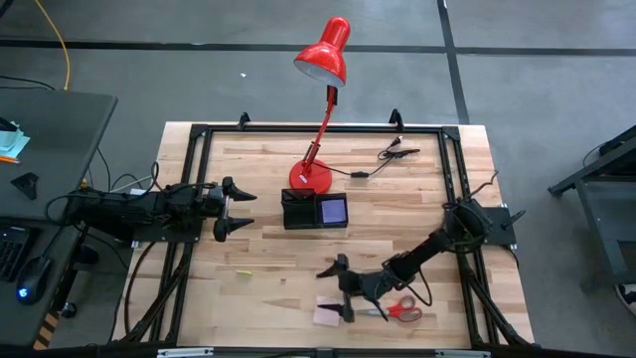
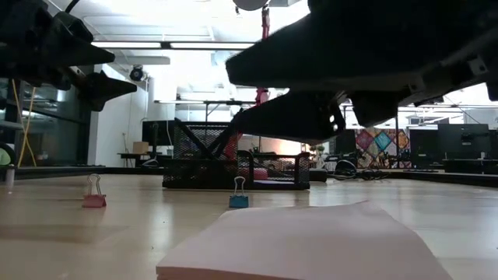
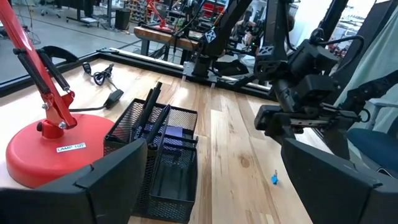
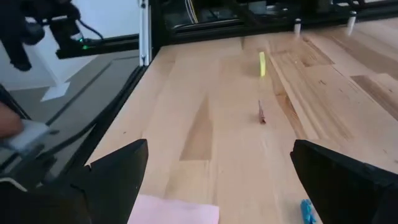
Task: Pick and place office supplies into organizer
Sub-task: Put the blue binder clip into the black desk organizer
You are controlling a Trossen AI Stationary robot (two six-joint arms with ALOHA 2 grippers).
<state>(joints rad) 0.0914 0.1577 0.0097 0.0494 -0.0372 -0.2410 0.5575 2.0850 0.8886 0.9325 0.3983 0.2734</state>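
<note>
My right gripper [image 1: 336, 293] is open and hovers at the near side of the table; its fingers touch nothing. The pink sticky pad [image 1: 326, 315] lies flat just below and ahead of it, and shows at the right wrist view's lower edge [image 4: 174, 213]. The red-handled scissors [image 1: 399, 310] lie flat beside the pad, under the right arm. The black mesh organizer [image 1: 314, 211] stands mid-table with the purple pad [image 1: 334, 210] in one compartment and black pens [image 3: 155, 112] upright in another. My left gripper [image 1: 238, 209] waits open, left of the organizer.
The red desk lamp's base [image 1: 311, 177] stands right behind the organizer, with a black cable [image 1: 388, 157] beyond it. A pink binder clip [image 2: 94, 200] and a small yellow piece [image 4: 262, 64] lie on the wood left of the right gripper, and a blue clip beneath it.
</note>
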